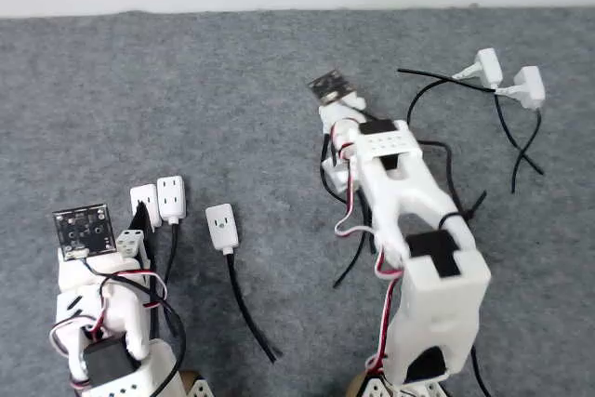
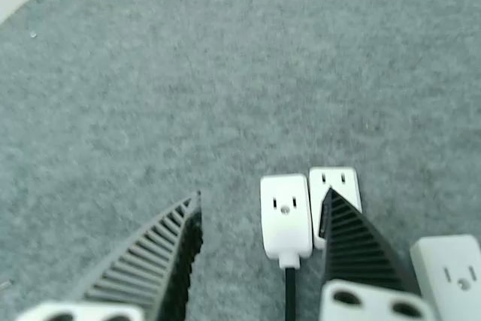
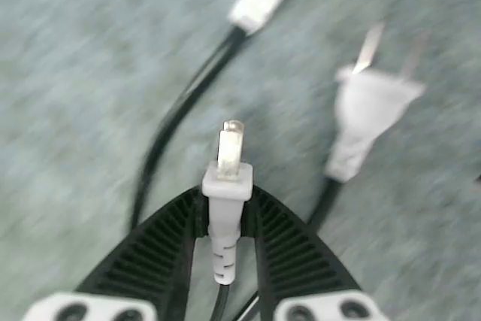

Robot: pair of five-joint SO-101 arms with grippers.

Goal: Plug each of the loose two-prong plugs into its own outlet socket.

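The grey felt-covered tabletop carries three white rectangular outlet sockets near its near-left corner. Two of them lie side by side, just beside each other. The third socket lies a little apart toward the middle, and its black cord trails toward the near edge. The left claw sits low over the pair with its ribbed black fingers spread wide apart and nothing between them. From the left wrist view one finger crosses in front of the farther socket of the pair; whether it touches cannot be told. The right claw is clamped on a white two-prong plug, gripping its moulded body from both sides. The metal prongs point away from the claw and the plug's cable runs back between the fingers. Two white plugs already joined to outlet sockets lie close together near the far-right corner of the tabletop, well apart from the other sockets. Their thin black cables loop and cross on the felt beside the right arm, which stretches from the near edge toward the middle.
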